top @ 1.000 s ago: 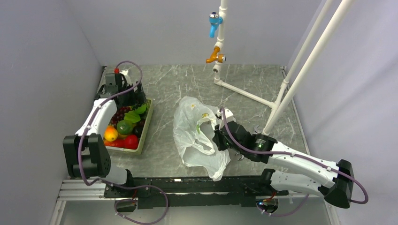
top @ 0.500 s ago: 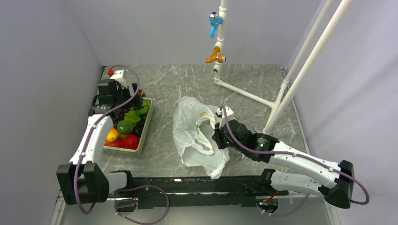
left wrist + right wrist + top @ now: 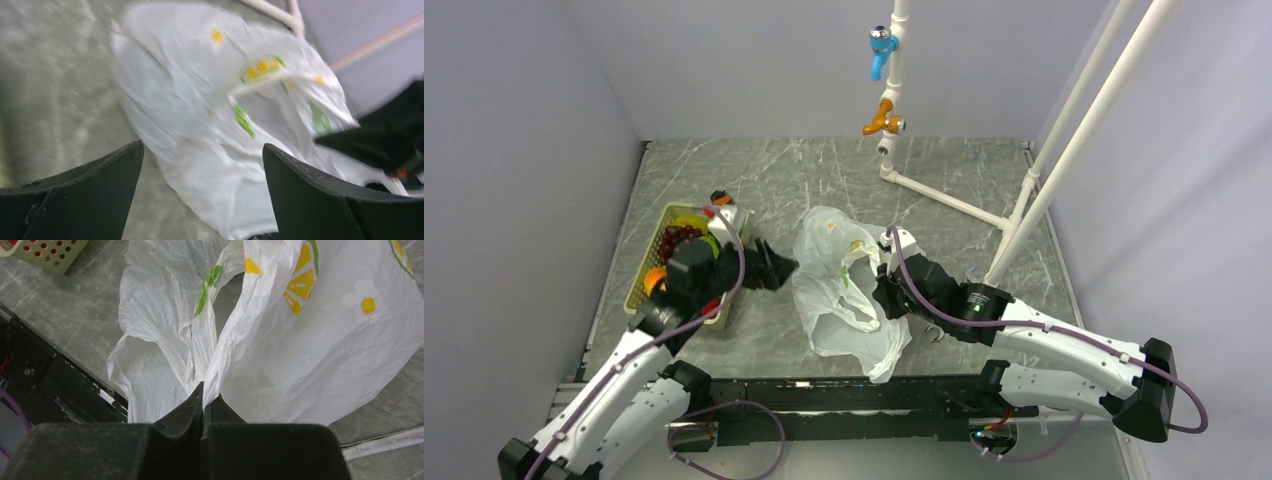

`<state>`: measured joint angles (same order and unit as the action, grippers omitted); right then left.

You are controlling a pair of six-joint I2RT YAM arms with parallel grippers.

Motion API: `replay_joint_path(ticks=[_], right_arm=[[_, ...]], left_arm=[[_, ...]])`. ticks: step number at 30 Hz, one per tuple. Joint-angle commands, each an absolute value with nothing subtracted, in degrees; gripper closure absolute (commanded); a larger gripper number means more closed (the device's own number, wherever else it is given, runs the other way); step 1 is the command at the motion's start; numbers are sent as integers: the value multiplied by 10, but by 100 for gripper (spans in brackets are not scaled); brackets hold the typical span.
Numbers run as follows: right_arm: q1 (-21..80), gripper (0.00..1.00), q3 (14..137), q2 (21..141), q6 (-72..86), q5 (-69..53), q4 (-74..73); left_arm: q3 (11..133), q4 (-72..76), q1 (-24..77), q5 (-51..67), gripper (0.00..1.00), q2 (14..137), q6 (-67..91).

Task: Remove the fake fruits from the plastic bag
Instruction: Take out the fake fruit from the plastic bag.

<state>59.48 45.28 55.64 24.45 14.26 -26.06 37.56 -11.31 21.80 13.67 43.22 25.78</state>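
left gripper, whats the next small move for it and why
Probably ease the left gripper forward toward the opening of the plastic bag. Its jaws stand open and empty, aimed at the bag, while the right gripper is pinched shut on a fold of it, holding it up. Whether anything is inside doesn't show.

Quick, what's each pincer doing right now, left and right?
Left pincer: open, empty, facing the plastic bag.
Right pincer: closed, pinching a fold of the plastic bag.
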Motion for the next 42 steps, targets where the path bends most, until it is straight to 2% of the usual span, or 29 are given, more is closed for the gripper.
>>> replay_joint_path(ticks=[1,6,9,12,18,24,28,30,34,35,38,39,42], right_arm=[[595,100,478,551,235,133,-241],[595,100,463,549,242,119,-229],[594,100,466,558,245,109,-230],[595,100,477,563,245,96,-233],[594,100,512,560,233,38,-232],[595,100,527,542,228,-18,-230],[595,100,507,528,234,-19,-233],[595,100,491,518,240,-20,-230],[596,100,464,499,253,-26,-228],[595,100,459,493,255,-24,-230],[595,100,443,474,256,-17,-236],[595,100,438,467,255,-14,-238],[595,100,428,456,252,-1,-257]], left_arm=[[296,-58,312,92,7,342,379],[238,-79,393,77,10,226,418],[232,-54,438,94,13,213,428],[257,-45,512,62,14,251,402],[331,-44,682,-112,18,391,322],[341,46,689,-173,34,507,324],[342,72,685,-202,35,572,353],[359,42,682,-233,31,604,380],[404,-17,671,-283,4,669,387],[422,-40,662,-294,1,692,382],[490,-138,610,-309,1,775,404],[514,-176,593,-317,3,799,417],[549,-246,585,-381,27,811,419]])
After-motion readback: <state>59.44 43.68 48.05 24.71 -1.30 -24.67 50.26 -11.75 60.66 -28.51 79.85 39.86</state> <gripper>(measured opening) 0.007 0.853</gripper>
